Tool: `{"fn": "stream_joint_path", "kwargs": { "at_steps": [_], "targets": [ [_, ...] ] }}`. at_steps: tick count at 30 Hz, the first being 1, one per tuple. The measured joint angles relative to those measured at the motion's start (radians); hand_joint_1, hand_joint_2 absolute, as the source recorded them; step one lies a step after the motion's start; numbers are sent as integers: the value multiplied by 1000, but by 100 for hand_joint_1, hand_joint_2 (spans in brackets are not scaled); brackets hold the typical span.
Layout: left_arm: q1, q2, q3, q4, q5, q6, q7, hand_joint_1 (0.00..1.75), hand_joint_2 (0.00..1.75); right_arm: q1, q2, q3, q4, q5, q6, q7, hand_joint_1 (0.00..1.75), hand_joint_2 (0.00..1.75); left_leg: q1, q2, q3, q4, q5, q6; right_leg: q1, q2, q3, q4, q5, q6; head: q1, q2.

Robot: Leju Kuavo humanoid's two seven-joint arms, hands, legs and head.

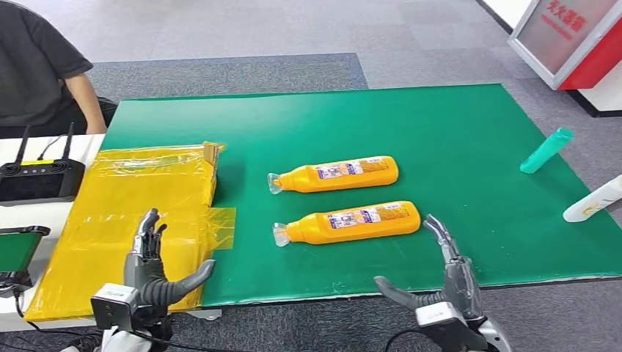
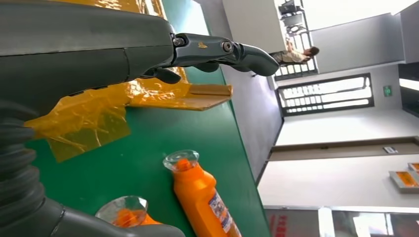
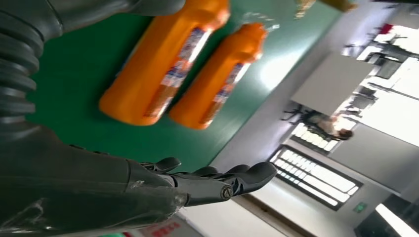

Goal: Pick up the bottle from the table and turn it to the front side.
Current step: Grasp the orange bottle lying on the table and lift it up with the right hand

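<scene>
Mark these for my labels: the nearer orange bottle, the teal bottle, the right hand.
nearer orange bottle (image 1: 352, 221), head view, on its label.
teal bottle (image 1: 546, 149), head view, mid-body.
right hand (image 1: 449, 268), head view, on the palm.

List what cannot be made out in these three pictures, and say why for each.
- Label text on the near orange bottle and the far orange bottle: too small in the head view, blurred in the right wrist view.
- White bottle: cut off by the head view's right edge.
- Near bottle's body in the left wrist view: hidden behind the left hand.
</scene>
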Motion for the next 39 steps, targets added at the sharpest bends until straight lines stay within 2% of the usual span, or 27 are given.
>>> {"fn": "stream_joint_path", "kwargs": {
  "at_steps": [10, 18, 23, 28, 32, 36, 39],
  "targets": [
    [1, 5, 91, 37, -75, -64, -2, 0, 175, -57, -104, -27, -10, 236, 55, 249, 0, 175, 0, 0, 0, 0, 0, 0, 0, 0, 0, 0, 0, 0, 0, 0],
    [-17, 15, 120, 96, -125, -119, 50, 0, 175, -138, -164, -28, 34, 292, 136, 337, 0, 175, 0, 0, 0, 0, 0, 0, 0, 0, 0, 0, 0, 0, 0, 0],
    [-32, 27, 123, 137, -136, -156, 56, 0, 175, -227, -197, -27, 101, 308, 214, 382, 0, 175, 0, 0, 0, 0, 1, 1, 0, 0, 1, 0, 1, 1, 0, 0],
    [-52, 35, 125, 175, -149, -179, 56, 0, 175, -364, -235, -2, 211, 312, 332, 444, 0, 175, 0, 0, 0, 0, 2, 1, 0, 0, 0, 0, 2, 2, 0, 0],
    [-55, 37, 125, 180, -150, -181, 56, 0, 175, -385, -240, 5, 230, 313, 346, 450, 0, 175, -1, 0, -1, 0, 3, 1, 0, 0, 0, 0, 3, 2, 0, 0],
    [-82, 45, 117, 229, -161, -181, 55, 0, 175, -579, -253, 95, 423, 312, 433, 486, 0, 175, -1, 0, -1, 0, 4, 1, 0, 0, 0, 0, 3, 3, 0, 0],
    [-91, 49, 114, 247, -162, -181, 54, 0, 175, -633, -253, 129, 494, 309, 446, 493, 0, 175, -1, 0, -1, 0, 4, 1, 0, 0, 0, 0, 3, 3, 0, 0]
  ]
}}
